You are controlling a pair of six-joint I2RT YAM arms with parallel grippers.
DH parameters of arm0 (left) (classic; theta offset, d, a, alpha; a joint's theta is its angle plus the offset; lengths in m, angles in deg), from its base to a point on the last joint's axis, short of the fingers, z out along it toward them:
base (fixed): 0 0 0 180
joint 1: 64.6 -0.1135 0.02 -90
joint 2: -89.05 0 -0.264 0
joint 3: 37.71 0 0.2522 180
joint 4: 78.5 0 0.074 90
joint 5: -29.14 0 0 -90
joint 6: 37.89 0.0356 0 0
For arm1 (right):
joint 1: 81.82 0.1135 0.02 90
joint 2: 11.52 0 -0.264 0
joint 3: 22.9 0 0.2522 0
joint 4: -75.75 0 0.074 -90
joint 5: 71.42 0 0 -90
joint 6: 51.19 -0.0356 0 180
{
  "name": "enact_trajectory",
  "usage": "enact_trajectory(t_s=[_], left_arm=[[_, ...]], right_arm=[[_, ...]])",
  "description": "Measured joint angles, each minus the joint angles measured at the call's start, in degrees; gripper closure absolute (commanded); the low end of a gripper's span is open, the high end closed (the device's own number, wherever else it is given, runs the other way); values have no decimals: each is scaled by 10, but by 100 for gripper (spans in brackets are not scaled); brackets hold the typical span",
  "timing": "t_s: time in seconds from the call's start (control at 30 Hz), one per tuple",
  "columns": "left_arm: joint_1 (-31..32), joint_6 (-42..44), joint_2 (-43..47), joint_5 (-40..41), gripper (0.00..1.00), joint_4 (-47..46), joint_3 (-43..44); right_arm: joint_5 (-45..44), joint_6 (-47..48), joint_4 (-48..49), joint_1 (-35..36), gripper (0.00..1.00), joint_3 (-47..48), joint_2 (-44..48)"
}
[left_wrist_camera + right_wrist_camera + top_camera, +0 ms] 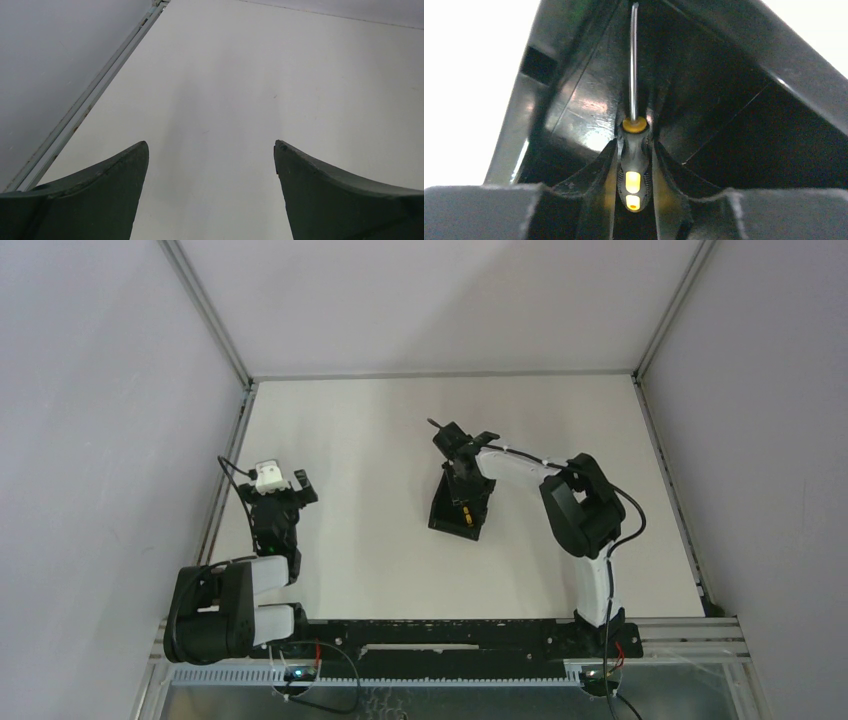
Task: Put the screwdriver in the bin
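My right gripper [634,144] closely flanks the handle of the screwdriver [634,165] at lower centre. I cannot tell whether the fingers grip it. Its shaft points up the frame inside the bin [709,105], which fills the view. My left gripper [211,150] gapes wide over the table [260,70], holding nothing.

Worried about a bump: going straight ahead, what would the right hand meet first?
Likely the black plastic bin, its inside wall; the thin black-and-yellow screwdriver between the fingers would touch first. Depth unclear.
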Motion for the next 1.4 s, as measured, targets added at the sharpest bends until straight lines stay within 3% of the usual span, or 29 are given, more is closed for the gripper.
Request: enact_trajectory(t_s=[0.2, 0.3, 0.33, 0.37, 0.6, 0.8, 1.03, 1.4], left_arm=[[0, 0, 0, 0, 0, 0, 0], [0, 0, 0, 0, 0, 0, 0], [0, 0, 0, 0, 0, 0, 0], [0, 0, 0, 0, 0, 0, 0], [0, 0, 0, 0, 0, 0, 0], [0, 0, 0, 0, 0, 0, 0], [0, 0, 0, 0, 0, 0, 0], [0, 0, 0, 0, 0, 0, 0]], right_arm=[[-12, -3, -5, 4, 43, 8, 8], [-23, -8, -14, 8, 23, 9, 42], [-28, -10, -14, 10, 7, 9, 61], [-32, -11, -15, 11, 1, 9, 87], [-40, -12, 49, 12, 0, -38, 294], [-44, -3, 144, -11, 0, -219, 503], [-48, -12, 209, -97, 0, -437, 699], [-65, -88, 216, -175, 0, -654, 902]])
